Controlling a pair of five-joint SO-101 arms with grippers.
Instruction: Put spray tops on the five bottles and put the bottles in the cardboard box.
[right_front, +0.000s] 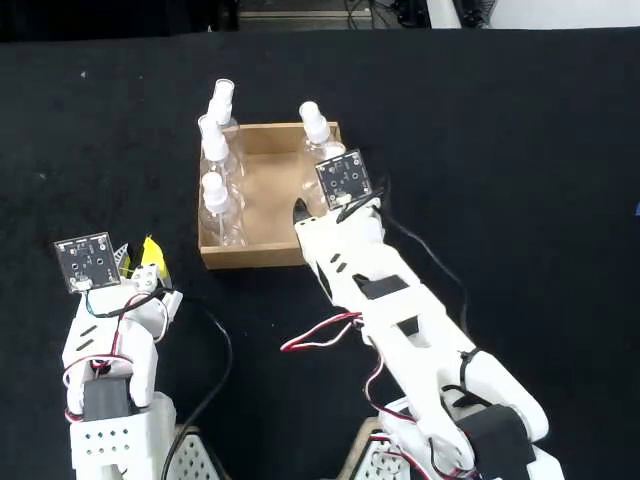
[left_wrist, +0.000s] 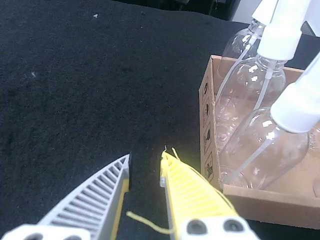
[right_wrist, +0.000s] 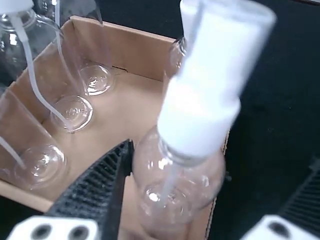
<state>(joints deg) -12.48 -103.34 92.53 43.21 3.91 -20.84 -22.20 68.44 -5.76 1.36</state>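
Left gripper (left_wrist: 146, 159) is over the black table (right_front: 500, 150) just off the cardboard box (right_front: 250, 255), front-left corner, fingers a small gap apart w/ nothing btwn them. Right gripper (right_front: 312, 208) is over the box's front-right part, jaws spread wide either side of a clear bottle (right_wrist: 175, 200) w/ white spray top (right_wrist: 210, 90), upright in the box, one black finger just beside it. Farther back, three topped bottles (right_front: 215, 150) line the left wall & a fifth bottle (right_front: 318, 135) stands back-right.
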